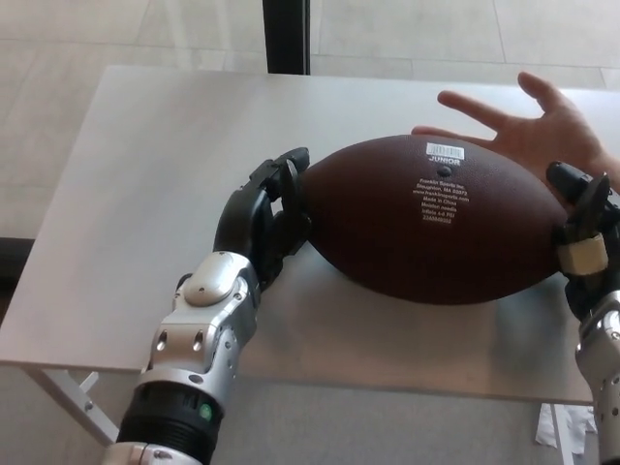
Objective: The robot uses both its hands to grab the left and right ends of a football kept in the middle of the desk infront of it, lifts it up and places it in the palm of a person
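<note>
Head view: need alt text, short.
A brown football lies on a grey desk, with the robot's left hand against its left end and the right hand at its right end. A person's open palm waits behind the ball at the far right.

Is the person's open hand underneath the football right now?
No, the person's hand is held open behind the football's far right end, above the desk, not under it.

The football (436, 218) reads "JUNIOR" and "Franklin Sports Inc."; lower down it says "Made in China".
</note>
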